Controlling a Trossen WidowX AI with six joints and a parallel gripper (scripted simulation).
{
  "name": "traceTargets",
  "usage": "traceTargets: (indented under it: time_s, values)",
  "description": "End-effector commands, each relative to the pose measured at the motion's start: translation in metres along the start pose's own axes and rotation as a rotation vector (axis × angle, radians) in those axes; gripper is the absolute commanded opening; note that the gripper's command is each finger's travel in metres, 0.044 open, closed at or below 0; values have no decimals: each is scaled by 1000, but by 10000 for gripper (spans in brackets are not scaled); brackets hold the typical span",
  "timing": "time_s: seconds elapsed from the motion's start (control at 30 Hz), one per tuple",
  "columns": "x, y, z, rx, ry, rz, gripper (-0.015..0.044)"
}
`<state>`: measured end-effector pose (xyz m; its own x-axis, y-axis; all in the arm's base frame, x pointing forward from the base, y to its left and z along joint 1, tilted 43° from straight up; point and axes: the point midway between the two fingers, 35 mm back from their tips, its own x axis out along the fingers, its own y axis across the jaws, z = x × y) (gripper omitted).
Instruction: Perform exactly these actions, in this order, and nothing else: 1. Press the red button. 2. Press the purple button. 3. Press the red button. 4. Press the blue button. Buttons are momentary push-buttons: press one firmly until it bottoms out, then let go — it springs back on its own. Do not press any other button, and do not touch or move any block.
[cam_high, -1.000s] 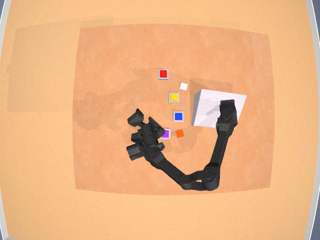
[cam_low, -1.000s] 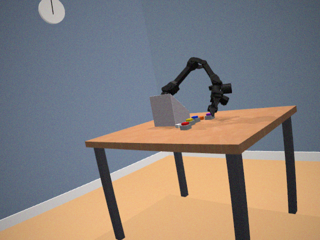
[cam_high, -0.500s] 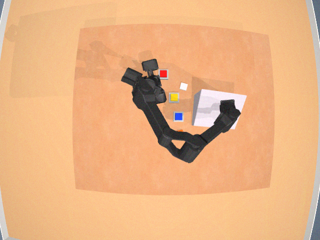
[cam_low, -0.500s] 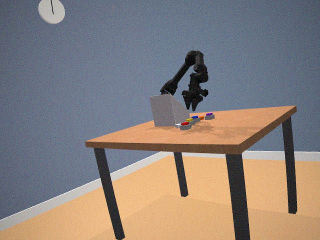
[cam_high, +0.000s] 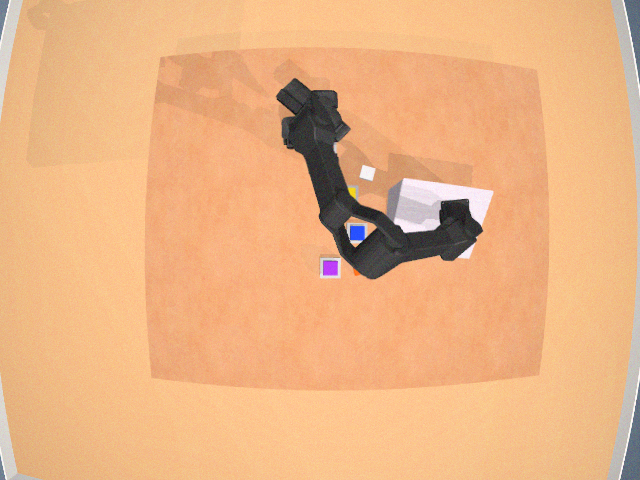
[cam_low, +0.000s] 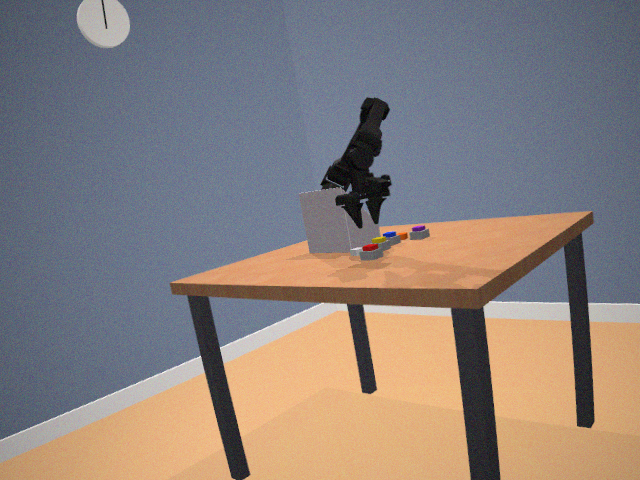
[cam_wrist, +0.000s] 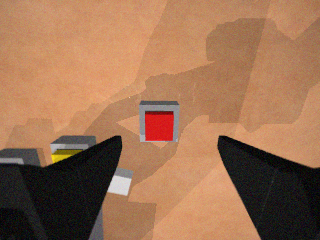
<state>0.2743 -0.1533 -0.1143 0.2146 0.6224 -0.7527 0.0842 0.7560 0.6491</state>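
The red button (cam_low: 370, 248) (cam_wrist: 159, 126) sits in a grey housing; in the top view the arm hides nearly all of it. My gripper (cam_low: 368, 225) (cam_wrist: 169, 141) is open and empty, pointing down. It hangs above the red button, which shows between the two fingers and slightly beyond the tips in the wrist view. The purple button (cam_high: 330, 268) (cam_low: 418, 228) stands at the far end of the group. The blue button (cam_high: 357, 233) (cam_low: 389, 234) lies between the purple and yellow buttons, beside the arm in the top view. All visible caps stand raised.
The yellow button (cam_high: 352, 192) (cam_low: 378, 239) (cam_wrist: 65, 156) is partly hidden. A white block (cam_high: 367, 173) (cam_wrist: 120, 183) lies near the red and yellow buttons. An orange block (cam_high: 356, 271) (cam_low: 402, 236) lies beside the purple button. A pale wedge-shaped box (cam_high: 421, 193) (cam_low: 325, 222) stands by the arm's base.
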Motion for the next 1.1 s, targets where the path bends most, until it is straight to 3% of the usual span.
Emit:
traceTargets:
  time_s: [0.0,0.27,1.07]
  values:
    - [29,7,-10,16,29,29,216]
    - [29,7,-10,16,29,29,20]
    - [55,8,-11,17,29,30,20]
